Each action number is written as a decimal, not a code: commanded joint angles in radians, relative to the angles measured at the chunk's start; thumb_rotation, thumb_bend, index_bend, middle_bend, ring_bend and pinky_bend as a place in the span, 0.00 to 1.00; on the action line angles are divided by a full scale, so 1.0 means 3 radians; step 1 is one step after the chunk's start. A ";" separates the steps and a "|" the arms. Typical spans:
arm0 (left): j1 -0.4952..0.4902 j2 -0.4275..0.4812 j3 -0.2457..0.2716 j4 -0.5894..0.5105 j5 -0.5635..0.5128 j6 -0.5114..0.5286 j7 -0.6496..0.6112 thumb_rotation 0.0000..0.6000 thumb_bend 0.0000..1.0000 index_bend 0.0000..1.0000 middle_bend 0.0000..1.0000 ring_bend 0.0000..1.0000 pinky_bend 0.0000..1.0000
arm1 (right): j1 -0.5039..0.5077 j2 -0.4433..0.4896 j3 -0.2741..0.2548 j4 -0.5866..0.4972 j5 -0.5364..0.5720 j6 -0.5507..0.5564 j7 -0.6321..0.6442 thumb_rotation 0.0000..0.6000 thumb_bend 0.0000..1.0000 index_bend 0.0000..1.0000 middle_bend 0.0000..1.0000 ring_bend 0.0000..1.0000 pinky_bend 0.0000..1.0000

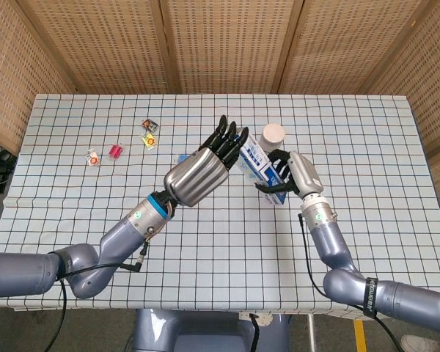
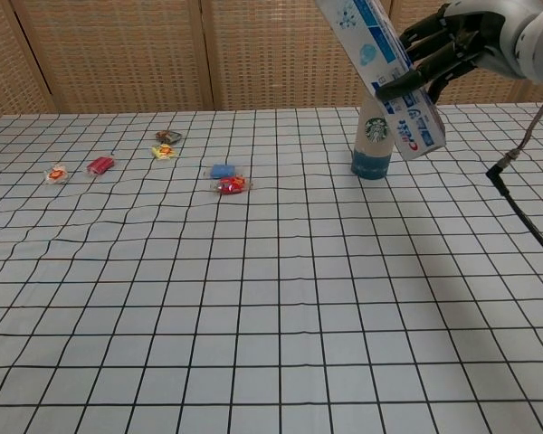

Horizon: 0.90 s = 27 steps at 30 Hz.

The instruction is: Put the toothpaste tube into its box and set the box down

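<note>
While our right hand (image 1: 292, 173) gripped the toothpaste box (image 2: 383, 68) by its lower end, we held it tilted in the air above the surface (image 1: 352, 132), its upper end leaning left. Our left hand (image 1: 205, 166) hovered just left of the box, fingers (image 1: 227, 136) straight and apart, holding nothing. We could not see the toothpaste tube. Just behind the box stood a white-lidded cup (image 2: 371, 140). Farther left, small sweets (image 2: 228, 178) lay scattered across the checked cloth.
</note>
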 commanded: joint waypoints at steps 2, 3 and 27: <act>0.0214 0.0087 -0.0006 -0.0139 0.0068 0.0156 -0.0247 1.00 0.45 0.25 0.08 0.12 0.13 | -0.0094 0.0025 0.0014 0.0033 -0.0087 0.0001 0.0151 1.00 0.33 0.76 0.56 0.57 0.62; 0.0236 0.0095 -0.0005 -0.0146 0.0086 0.0168 -0.0273 1.00 0.44 0.25 0.08 0.12 0.13 | -0.0107 0.0024 0.0020 0.0039 -0.0102 -0.0001 0.0179 1.00 0.33 0.76 0.56 0.57 0.62; 0.1501 0.0158 0.0408 0.0010 0.0642 0.0677 -0.1283 1.00 0.44 0.25 0.08 0.12 0.13 | -0.0651 0.0174 -0.0330 0.0409 -0.1112 -0.0025 0.0573 1.00 0.33 0.76 0.56 0.57 0.62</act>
